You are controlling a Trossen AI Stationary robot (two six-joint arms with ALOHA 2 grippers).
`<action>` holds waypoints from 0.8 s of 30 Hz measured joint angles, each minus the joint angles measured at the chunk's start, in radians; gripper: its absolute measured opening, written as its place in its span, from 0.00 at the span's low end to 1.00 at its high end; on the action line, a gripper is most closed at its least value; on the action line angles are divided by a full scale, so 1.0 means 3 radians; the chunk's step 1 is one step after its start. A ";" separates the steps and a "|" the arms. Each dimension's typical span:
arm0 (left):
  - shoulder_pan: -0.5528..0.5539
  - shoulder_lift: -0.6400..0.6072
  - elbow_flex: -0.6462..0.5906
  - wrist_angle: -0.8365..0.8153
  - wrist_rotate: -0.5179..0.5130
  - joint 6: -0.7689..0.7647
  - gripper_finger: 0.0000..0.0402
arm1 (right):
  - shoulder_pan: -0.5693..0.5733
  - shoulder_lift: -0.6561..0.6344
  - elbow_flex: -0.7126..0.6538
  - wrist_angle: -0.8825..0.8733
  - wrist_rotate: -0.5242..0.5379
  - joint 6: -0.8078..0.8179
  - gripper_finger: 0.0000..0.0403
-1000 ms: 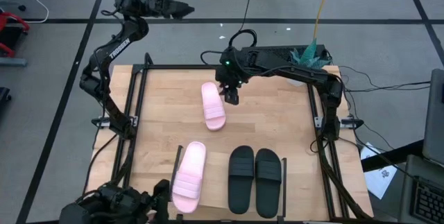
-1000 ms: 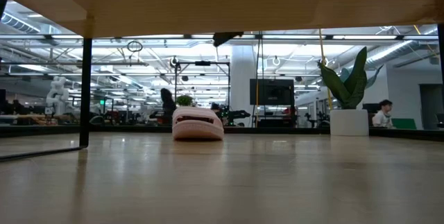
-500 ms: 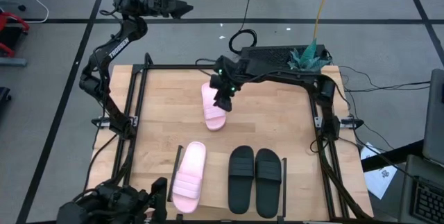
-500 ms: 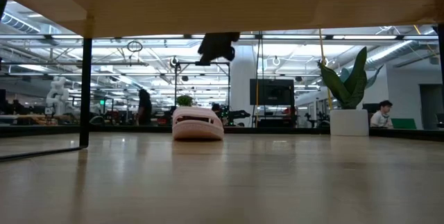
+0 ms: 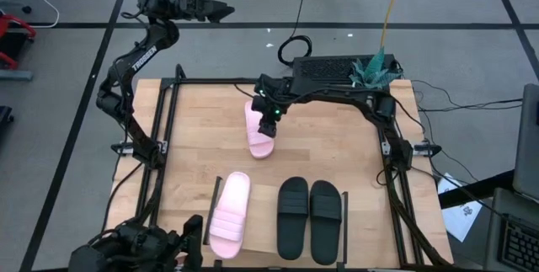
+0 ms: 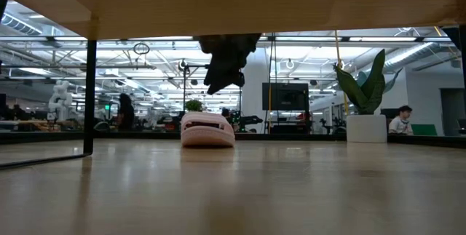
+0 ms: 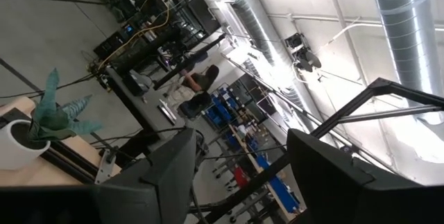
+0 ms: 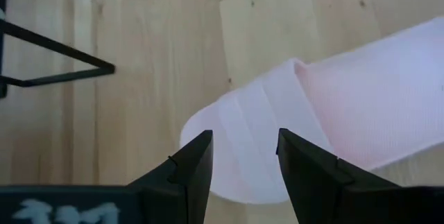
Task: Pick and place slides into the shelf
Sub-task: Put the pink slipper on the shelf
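One pale pink slide [image 5: 259, 129] lies sole down on the tabletop toward the far edge, also seen in the low view [image 6: 207, 129]. My right gripper [image 8: 243, 168] hangs open just above its strap end [image 8: 260, 130], both fingers over the slide and clear of it [image 6: 226, 64]. A second pink slide [image 5: 229, 213] and a black pair [image 5: 309, 219] lie side by side on the shelf [image 5: 263, 221] at the near edge. My left gripper [image 7: 239, 175] is open and empty, raised beyond the far left corner [image 5: 221, 9].
A potted plant [image 5: 375, 70] stands at the far right corner. Black frame rails run along the table's left [image 5: 160, 137] and right [image 5: 392, 146] sides. The shelf's board [image 6: 218, 2] and a black leg [image 6: 90, 89] frame the low view; people sit in the room behind.
My right gripper has come down toward the far pink slide and a little toward the table's left edge, rolling its wrist on the way. Its fingers have stayed open. The slide has not moved.
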 joint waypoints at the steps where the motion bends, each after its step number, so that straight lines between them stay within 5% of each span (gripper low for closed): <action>1: 0.0000 0.0000 0.0000 0.0000 0.0000 0.0004 0.57 | -0.0004 0.0022 -0.0001 -0.0004 0.0007 0.0021 0.37; 24: 0.0000 0.0000 0.0000 -0.0001 0.0004 0.0015 0.57 | -0.0094 0.0165 -0.0001 0.0138 0.0083 0.0055 0.37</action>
